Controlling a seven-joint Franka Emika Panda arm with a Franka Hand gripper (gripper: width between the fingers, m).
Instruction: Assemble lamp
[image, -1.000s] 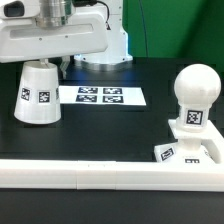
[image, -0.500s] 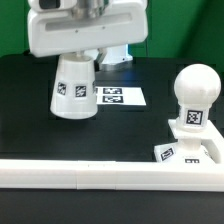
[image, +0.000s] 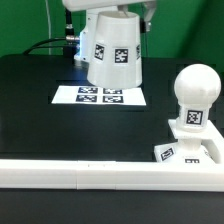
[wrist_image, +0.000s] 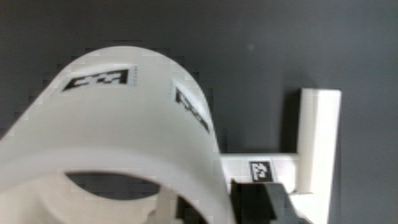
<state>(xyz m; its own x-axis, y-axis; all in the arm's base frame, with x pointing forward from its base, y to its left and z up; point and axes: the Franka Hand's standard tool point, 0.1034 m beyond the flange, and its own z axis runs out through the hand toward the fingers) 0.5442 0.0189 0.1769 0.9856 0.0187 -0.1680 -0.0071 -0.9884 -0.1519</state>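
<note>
The white tapered shade (image: 113, 50) hangs in the air above the table, near the top middle of the exterior view. My gripper (image: 110, 6) is shut on its upper rim and is mostly cut off by the frame edge. The shade (wrist_image: 125, 130) fills the left half of the wrist view, with one dark finger (wrist_image: 260, 203) against its outer wall. The round-headed bulb (image: 195, 95) stands upright on the flat square base (image: 190, 153) at the exterior view's right, well apart from the shade. A tagged corner of the base (wrist_image: 262, 170) also shows in the wrist view.
The marker board (image: 100, 96) lies flat on the black table below the shade. A long white rail (image: 90, 175) runs along the table's front edge, and also shows in the wrist view (wrist_image: 320, 140). Cables and the robot's base stand behind at the back.
The shade has been lifted off the table at the exterior view's left and carried up and to the right, above the marker board. The bulb and base have not moved.
</note>
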